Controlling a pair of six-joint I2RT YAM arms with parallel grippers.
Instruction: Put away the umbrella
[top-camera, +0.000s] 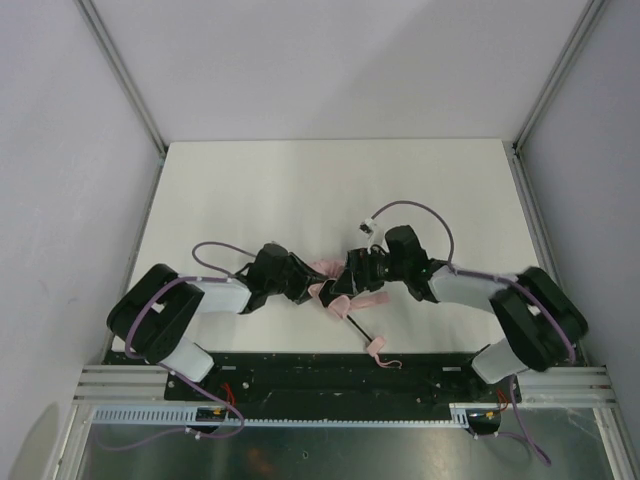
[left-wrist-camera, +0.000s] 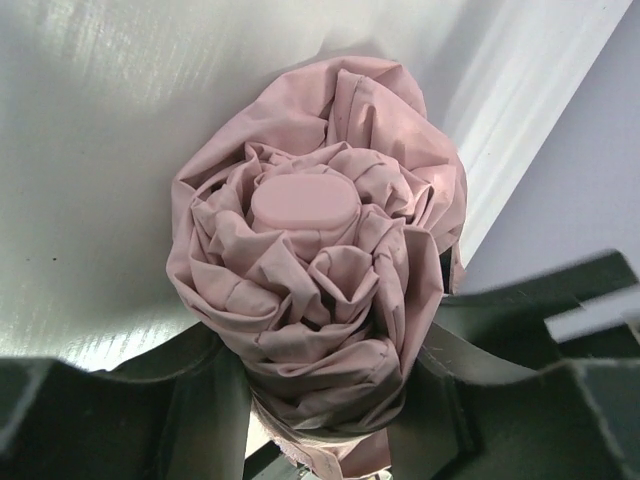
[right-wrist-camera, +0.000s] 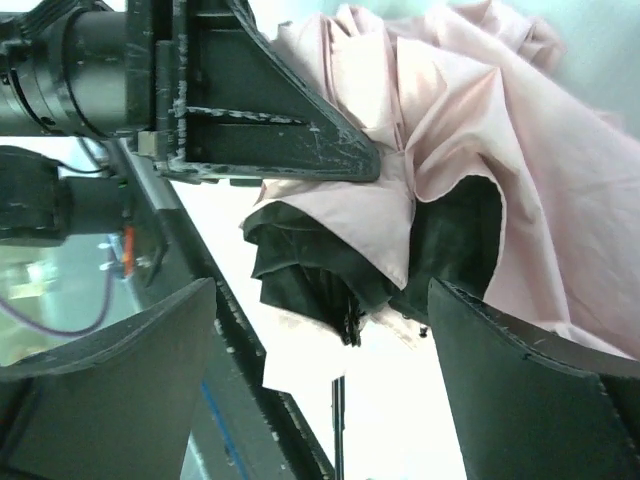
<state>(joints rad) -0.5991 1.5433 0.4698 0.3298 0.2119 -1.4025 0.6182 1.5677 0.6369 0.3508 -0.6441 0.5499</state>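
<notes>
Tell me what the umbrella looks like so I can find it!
Look at the middle of the white table. Between the black left claw and the black right claw sits the umbrella, a scrunched bundle of pale pink cloth. It is the only soft pink thing there, and a thin black stick pokes out of it to a small pink handle.

Umbrella (left-wrist-camera: 310, 300) bottom past lower edge.

I saw the umbrella (left-wrist-camera: 330, 300) as crumpled matt pink cloth around a smooth plastic cap (left-wrist-camera: 305, 203), its lining (right-wrist-camera: 300, 260) dark fabric; the white table (top-camera: 300, 190) showed a slight sheen.
</notes>
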